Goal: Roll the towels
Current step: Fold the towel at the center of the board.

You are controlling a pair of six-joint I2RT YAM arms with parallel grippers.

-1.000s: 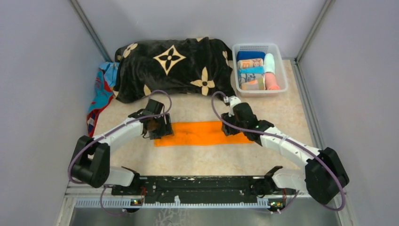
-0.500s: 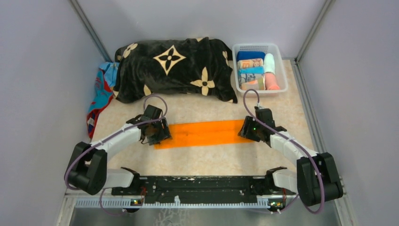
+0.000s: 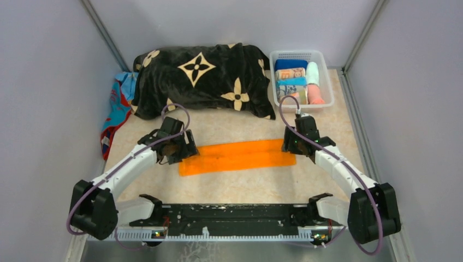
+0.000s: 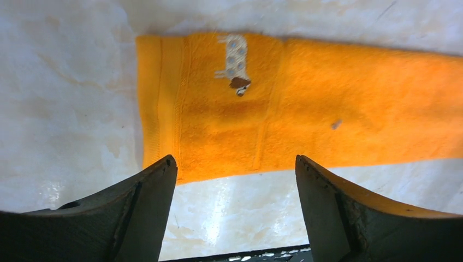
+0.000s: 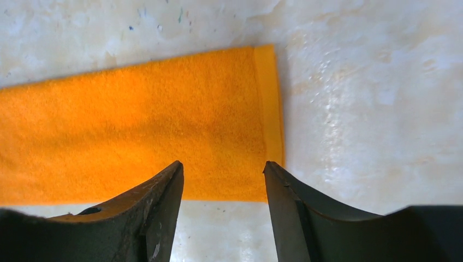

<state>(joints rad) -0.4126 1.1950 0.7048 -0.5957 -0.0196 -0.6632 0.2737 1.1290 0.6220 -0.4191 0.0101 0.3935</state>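
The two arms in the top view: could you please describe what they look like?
The left arm and right arm have white links, bulky black joints and a looping purple cable each. Their fingers are dark, curved and tapering, a little scuffed.

orange towel (image 5: 136, 120) flat, jaws parted, empty

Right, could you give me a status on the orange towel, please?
Orange towel flat, unrolled. Left gripper open, empty, over its left end; right gripper likewise at right end. Nothing in the way.
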